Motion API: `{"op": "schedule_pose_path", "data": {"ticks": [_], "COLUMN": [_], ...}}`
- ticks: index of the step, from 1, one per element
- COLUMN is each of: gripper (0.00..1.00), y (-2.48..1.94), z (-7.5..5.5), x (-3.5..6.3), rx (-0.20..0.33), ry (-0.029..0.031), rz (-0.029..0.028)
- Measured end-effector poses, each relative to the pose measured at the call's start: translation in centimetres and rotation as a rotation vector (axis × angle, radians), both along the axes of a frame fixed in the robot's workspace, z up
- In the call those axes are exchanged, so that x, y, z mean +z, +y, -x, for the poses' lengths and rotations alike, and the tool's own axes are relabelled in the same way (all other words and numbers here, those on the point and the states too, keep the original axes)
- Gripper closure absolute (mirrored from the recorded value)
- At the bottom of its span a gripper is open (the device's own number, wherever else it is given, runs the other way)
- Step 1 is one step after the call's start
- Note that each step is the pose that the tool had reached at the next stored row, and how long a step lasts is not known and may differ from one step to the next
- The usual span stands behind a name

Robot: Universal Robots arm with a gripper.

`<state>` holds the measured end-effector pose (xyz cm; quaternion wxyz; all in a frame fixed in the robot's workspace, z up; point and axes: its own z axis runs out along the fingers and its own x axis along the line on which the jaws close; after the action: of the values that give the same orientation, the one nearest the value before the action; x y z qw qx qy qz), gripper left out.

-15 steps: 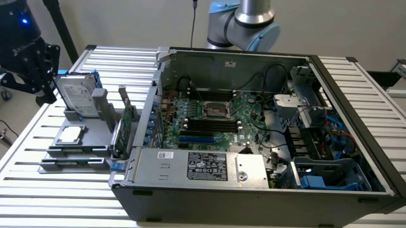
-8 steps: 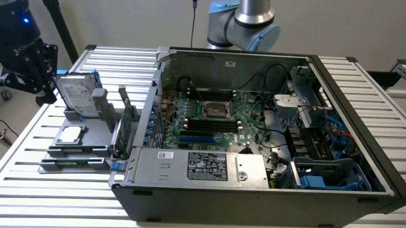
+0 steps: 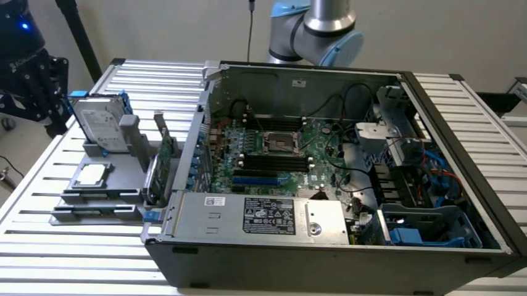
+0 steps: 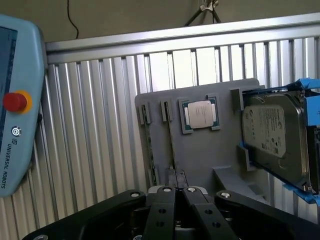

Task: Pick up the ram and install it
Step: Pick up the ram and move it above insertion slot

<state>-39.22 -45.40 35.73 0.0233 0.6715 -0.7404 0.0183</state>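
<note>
Sitting in grey tray [image 4: 200,155], hard drive [image 4: 272,135], processor [image 4: 199,114], tool [image 4: 175,181] closed

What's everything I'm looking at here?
table: one, silver slats
computer case: one, dark grey, open, mid-table
motherboard: one, green, inside case
holder: one, grey, exterior view's left of case
hard drive: one, silver, upright on holder
processor: one, silver, flat on holder
expansion card: one, green, upright beside case
slot strips: two, dark, edge-on in holder; maybe ram
teach pendant: one, pale blue, near holder
arm: one, grey-blue, behind case
gripper: one, black, shut, above holder
</note>
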Motion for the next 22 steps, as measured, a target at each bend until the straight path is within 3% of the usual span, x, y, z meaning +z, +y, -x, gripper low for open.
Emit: {"op": "schedule_pose_path", "data": {"ticks": [5,9,16,22], "gripper": [0.89,0.89,0.89,0.89], "y": [-0.21,-0.76,-1.87,-2.15], "z": [1.4,2.0,1.6,0.6], "x": [0.0,-0.01,-0.01,-0.09], "rx": [0.0,0.0,0.001,0.022], "ry": [0.0,-0.0002,-0.0002,-0.0002], "rz": [0.0,0.0,0.0,-0.0002]}}
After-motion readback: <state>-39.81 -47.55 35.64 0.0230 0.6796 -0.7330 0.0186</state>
